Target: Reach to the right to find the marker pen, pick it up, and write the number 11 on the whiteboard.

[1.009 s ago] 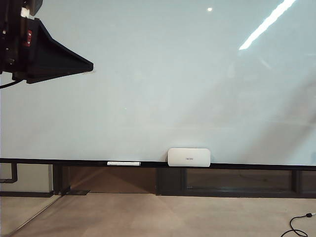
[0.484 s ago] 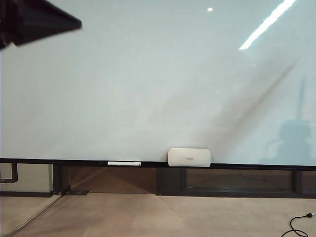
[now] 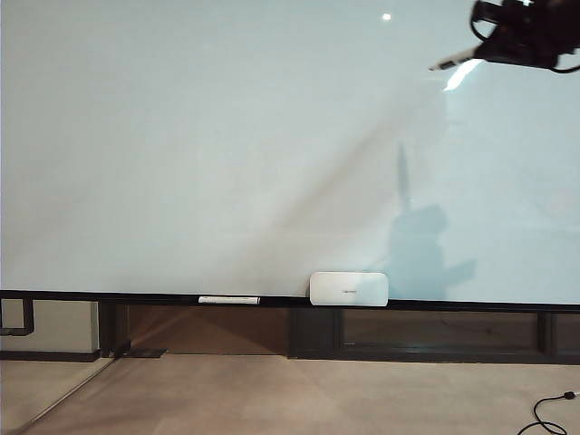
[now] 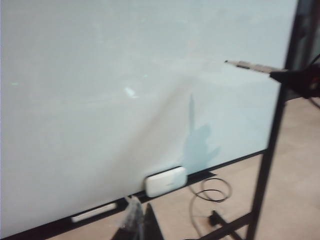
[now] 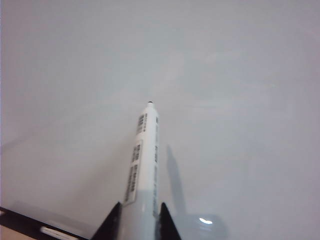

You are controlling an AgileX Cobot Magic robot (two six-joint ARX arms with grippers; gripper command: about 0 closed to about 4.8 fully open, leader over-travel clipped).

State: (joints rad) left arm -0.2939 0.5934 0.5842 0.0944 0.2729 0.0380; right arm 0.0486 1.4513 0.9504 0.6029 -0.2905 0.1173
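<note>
While the right gripper [image 5: 139, 220] clamps the slim white-grey marker pen [image 5: 142, 160], press its tip squarely onto the glossy pale whiteboard [image 3: 227, 163]; left gripper [image 4: 137, 225], shut and empty, is moving.

Right pincer [image 5: 140, 220] clamped on the marker pen [image 5: 142, 160]; left pincer [image 4: 137, 225] barely visible, closed and empty

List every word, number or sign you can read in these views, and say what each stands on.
None can be read.
Marker pen, held in the right gripper at the whiteboard: dark label blocks, too blurred.
White box on the rail: small grey mark, too small.
Whiteboard: nothing written yet.
</note>
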